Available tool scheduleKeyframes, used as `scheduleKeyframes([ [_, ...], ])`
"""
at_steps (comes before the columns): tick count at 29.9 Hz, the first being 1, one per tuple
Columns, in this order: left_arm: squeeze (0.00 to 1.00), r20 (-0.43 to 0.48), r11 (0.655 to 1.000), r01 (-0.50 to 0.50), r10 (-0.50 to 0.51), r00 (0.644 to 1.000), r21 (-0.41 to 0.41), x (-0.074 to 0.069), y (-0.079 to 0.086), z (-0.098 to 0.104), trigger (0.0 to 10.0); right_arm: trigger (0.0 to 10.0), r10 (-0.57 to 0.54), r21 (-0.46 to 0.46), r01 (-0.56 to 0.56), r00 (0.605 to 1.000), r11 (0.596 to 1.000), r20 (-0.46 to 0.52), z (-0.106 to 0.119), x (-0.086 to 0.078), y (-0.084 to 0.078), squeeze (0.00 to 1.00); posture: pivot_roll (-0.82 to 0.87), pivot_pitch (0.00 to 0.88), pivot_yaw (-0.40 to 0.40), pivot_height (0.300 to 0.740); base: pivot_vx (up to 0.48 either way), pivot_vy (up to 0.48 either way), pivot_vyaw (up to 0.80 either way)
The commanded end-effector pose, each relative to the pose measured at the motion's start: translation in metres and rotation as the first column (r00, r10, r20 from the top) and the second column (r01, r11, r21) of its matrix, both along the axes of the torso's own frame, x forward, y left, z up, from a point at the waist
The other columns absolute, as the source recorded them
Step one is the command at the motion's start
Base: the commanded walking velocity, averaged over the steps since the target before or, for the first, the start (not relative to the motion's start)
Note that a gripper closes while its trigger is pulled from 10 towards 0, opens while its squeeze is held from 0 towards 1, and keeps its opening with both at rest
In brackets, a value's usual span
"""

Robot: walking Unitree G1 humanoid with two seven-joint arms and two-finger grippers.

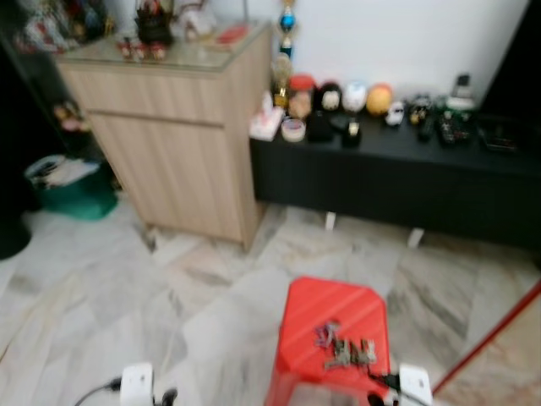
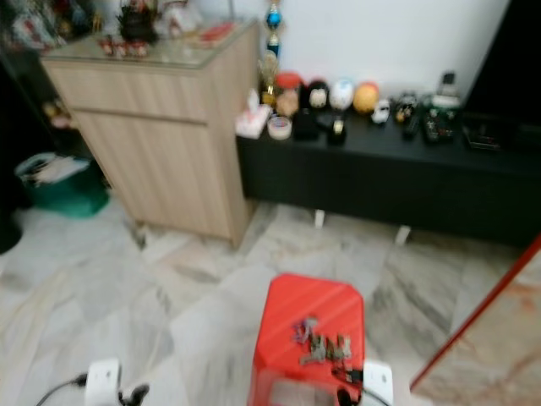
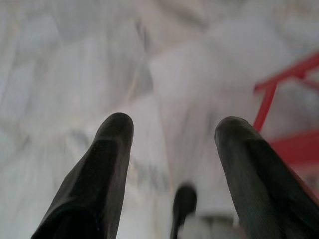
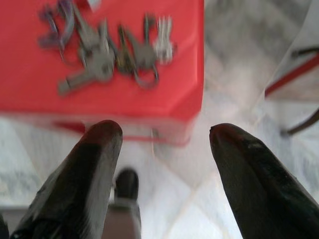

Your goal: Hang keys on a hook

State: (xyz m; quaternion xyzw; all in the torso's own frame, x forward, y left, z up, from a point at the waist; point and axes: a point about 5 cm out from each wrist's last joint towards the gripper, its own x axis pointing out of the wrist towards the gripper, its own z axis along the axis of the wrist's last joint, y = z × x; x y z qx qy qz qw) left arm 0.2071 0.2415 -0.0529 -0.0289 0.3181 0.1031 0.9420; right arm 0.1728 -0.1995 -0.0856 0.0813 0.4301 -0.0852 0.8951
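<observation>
The approach is in hand — the keys (image 4: pixel 107 47) lie loose on the red stool (image 1: pixel 334 317), and the right gripper (image 4: pixel 164 149), fingers spread wide and empty, must next descend onto them — the left gripper (image 3: pixel 174 144), equally open, holds nothing.

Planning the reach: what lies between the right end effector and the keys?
In the right wrist view, just bare red stool top and its front edge separate the open right end effector from the keys.

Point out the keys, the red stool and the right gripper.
keys (image 1: pixel 342 348): left eye view, middle of the bunch.
red stool (image 1: pixel 325 303): left eye view, bare seat top.
right gripper (image 4: pixel 164 137): right wrist view, midway between fingertips.
</observation>
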Motion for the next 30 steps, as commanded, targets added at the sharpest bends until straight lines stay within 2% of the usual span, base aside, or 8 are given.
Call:
scheduleKeyframes([
  [1, 0.0, 0.108, 1.0, 0.012, -0.014, 0.994, 0.013, 0.02, 0.003, 0.016, 10.0, 10.0, -0.073, 0.009, 0.072, 0.995, 0.997, 0.073, 0.004, 0.004, -0.002, 0.0, 0.03, 0.0, -0.03, 0.74, 0.0, 0.0, 0.0],
  [5, 0.0, 0.191, 0.999, 0.032, -0.034, 0.981, 0.011, 0.031, -0.001, 0.027, 10.0, 10.0, -0.087, 0.026, 0.084, 0.99, 0.996, 0.112, 0.006, 0.006, -0.003, 0.0, 0.03, 0.0, -0.03, 0.74, 0.0, 0.0, 0.0],
  [7, 0.0, 0.308, 0.997, 0.074, -0.077, 0.948, 0.023, 0.041, -0.009, 0.041, 10.0, 10.0, -0.015, -0.038, 0.033, 0.916, 0.999, 0.401, 0.051, 0.066, -0.016, 0.0, 0.01, 0.0, -0.026, 0.74, 0.0, 0.0, 0.0],
  [10, 0.0, 0.399, 0.989, 0.115, -0.144, 0.906, 0.094, 0.044, -0.018, 0.053, 10.0, 10.0, 0.085, -0.101, -0.037, 0.848, 0.994, 0.522, 0.072, 0.083, -0.013, 0.0, 0.01, 0.0, -0.028, 0.74, 0.0, 0.0, 0.0],
  [15, 0.0, 0.501, 0.992, 0.08, -0.119, 0.857, 0.098, 0.037, -0.022, 0.068, 10.0, 10.0, 0.119, -0.113, -0.064, 0.795, 0.992, 0.595, 0.081, 0.083, -0.007, 0.0, 0.02, 0.0, -0.046, 0.74, 0.0, 0.0, 0.0],
  [18, 0.0, 0.544, 0.994, 0.077, -0.108, 0.832, 0.08, 0.033, -0.029, 0.074, 10.0, 10.0, 0.119, -0.107, -0.068, 0.8, 0.992, 0.588, 0.077, 0.078, -0.003, 0.0, 0.03, 0.0, -0.051, 0.74, 0.0, 0.0, 0.0],
  [22, 0.0, 0.554, 0.994, 0.079, -0.111, 0.825, 0.082, 0.032, -0.032, 0.076, 10.0, 10.0, 0.092, -0.106, -0.037, 0.816, 0.994, 0.57, 0.072, 0.074, -0.005, 0.0, 0.03, 0.0, -0.052, 0.74, 0.0, 0.0, 0.0],
  [30, 0.0, 0.577, 0.988, 0.098, -0.149, 0.803, 0.119, 0.037, -0.032, 0.094, 10.0, 10.0, 0.099, -0.15, -0.003, 0.765, 0.989, 0.636, 0.083, 0.067, -0.009, 0.0, 0.02, 0.0, -0.027, 0.74, 0.0, 0.0, 0.0],
])
